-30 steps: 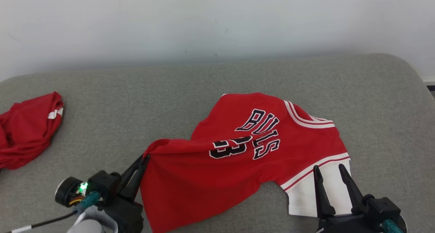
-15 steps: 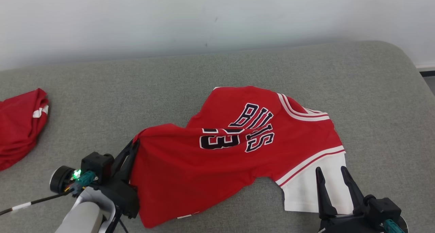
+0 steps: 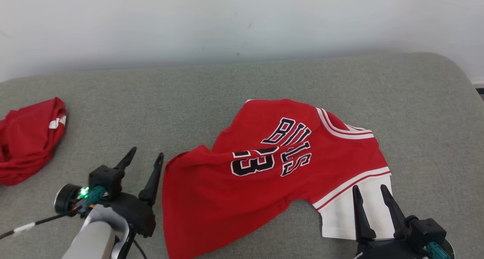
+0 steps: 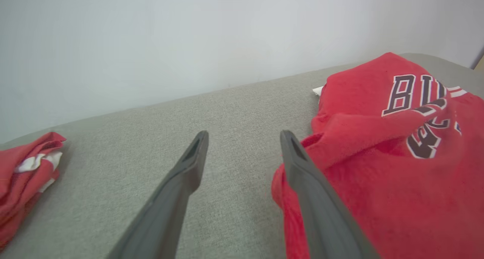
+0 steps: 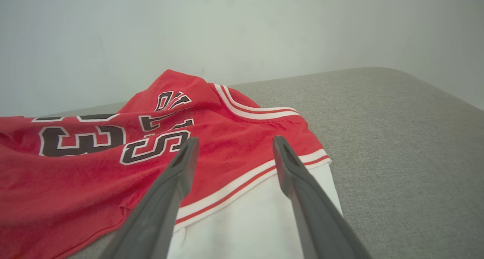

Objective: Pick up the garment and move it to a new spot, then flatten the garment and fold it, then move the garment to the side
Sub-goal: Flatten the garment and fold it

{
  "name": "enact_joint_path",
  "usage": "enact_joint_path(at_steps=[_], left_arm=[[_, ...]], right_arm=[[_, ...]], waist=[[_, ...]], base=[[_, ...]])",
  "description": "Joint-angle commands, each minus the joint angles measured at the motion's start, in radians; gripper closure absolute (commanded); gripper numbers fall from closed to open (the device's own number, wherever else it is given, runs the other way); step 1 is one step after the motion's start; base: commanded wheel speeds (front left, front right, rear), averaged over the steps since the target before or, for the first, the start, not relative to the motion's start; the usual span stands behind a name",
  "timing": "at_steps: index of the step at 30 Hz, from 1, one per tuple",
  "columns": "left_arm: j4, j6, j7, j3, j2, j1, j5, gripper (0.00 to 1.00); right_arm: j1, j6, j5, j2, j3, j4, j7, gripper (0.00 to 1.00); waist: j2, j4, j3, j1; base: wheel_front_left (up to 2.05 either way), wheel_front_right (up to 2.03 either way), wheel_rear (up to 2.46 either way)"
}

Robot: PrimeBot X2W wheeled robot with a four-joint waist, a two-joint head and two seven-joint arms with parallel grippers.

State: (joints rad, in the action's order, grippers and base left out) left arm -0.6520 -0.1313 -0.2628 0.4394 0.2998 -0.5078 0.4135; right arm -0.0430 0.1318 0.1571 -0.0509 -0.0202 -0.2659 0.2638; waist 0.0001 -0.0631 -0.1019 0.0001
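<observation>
Red jersey [image 3: 272, 176] rumpled on the grey cushion [image 3: 227, 85], right of centre, black lettering up — left gripper [image 3: 146, 152] spread, empty, just beside its left edge, right gripper [image 3: 369, 187] spread over its white right end, second red garment [image 3: 30, 138] far left.

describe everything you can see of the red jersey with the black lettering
The jersey is red, soft-looking fabric with black, white-edged lettering, white-and-red striped trim and a white panel at its near right corner. It lies rumpled and partly folded over itself on the grey cushion, unheld. The open left pincer stands just beside its left edge; the open right pincer hovers over the white panel.
</observation>
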Motion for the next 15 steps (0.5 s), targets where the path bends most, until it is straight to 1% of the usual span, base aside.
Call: enact_joint_path(at_steps=[1,5,7,12,15], left_arm=[[0.008,0.002,-0.003,-0.028,-0.005,0.031,-0.006,0.00],[0.070,0.001,-0.003,-0.099,-0.025,0.103,-0.004,0.00],[0.117,0.001,-0.003,-0.115,-0.035,0.153,-0.019,0.00],[0.224,0.001,-0.003,-0.096,-0.054,0.282,-0.043,0.00],[0.249,0.002,-0.003,-0.087,-0.058,0.328,-0.052,0.00]], right_arm=[[0.010,-0.002,0.003,0.001,-0.002,-0.001,0.000,0.00],[0.032,-0.002,0.016,0.001,-0.004,-0.003,0.000,0.00],[0.043,-0.002,0.019,0.001,-0.006,-0.001,0.000,0.00],[0.068,-0.002,0.027,0.001,-0.012,0.000,0.000,0.00],[0.073,-0.002,0.026,0.001,-0.015,0.000,0.000,0.00]], waist=[[-0.0001,0.008,0.008,-0.0001],[-0.0001,0.021,0.024,-0.0001],[-0.0001,0.029,0.032,-0.0001],[-0.0001,0.045,0.043,-0.0001],[-0.0001,0.050,0.048,-0.0001]], base=[[0.00,0.00,0.00],[0.00,0.00,0.00],[0.00,0.00,0.00],[0.00,0.00,0.00],[0.00,0.00,0.00]])
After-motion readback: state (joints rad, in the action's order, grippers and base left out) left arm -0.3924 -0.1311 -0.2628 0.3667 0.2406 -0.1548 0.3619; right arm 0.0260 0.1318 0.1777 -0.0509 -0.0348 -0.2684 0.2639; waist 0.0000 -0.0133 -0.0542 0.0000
